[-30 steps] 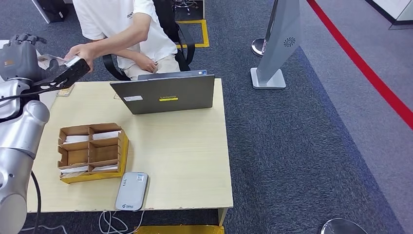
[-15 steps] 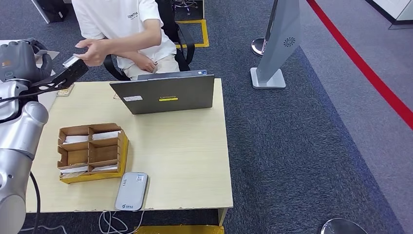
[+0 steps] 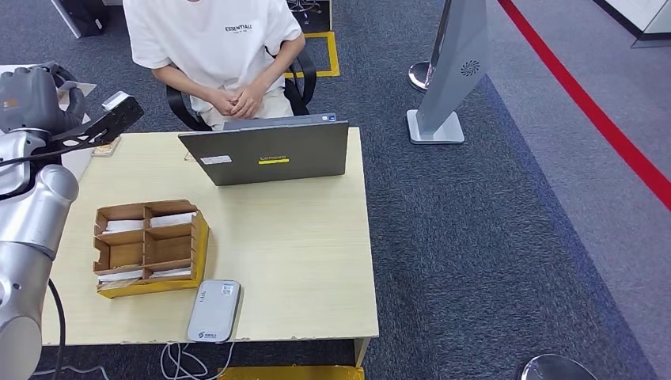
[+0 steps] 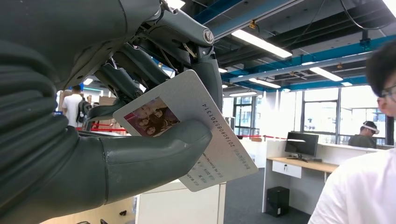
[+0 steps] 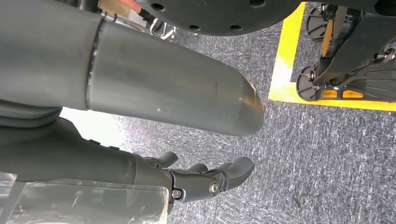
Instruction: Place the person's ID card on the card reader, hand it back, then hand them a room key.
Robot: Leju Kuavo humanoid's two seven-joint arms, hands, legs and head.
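Note:
My left hand (image 3: 101,124) is raised over the table's far left corner and pinches the white ID card (image 3: 116,100). In the left wrist view the ID card (image 4: 187,128), with a photo and printed numbers, sits between the thumb and the fingers (image 4: 140,154). The grey-white card reader (image 3: 214,310) lies at the table's near edge, far from that hand. A cardboard divider box (image 3: 148,245) holds white key cards. My right hand (image 5: 205,179) hangs beside my body over the carpet, fingers loosely apart and holding nothing.
A person in a white shirt (image 3: 214,39) sits behind the table with both hands clasped in the lap. An open grey laptop (image 3: 269,152) stands at the far edge. A small item (image 3: 105,147) lies at the far left corner. The wooden tabletop (image 3: 301,253) is bare on the right.
The person let go of the card and drew the arm back to the lap. My left hand keeps the card and has hardly moved.

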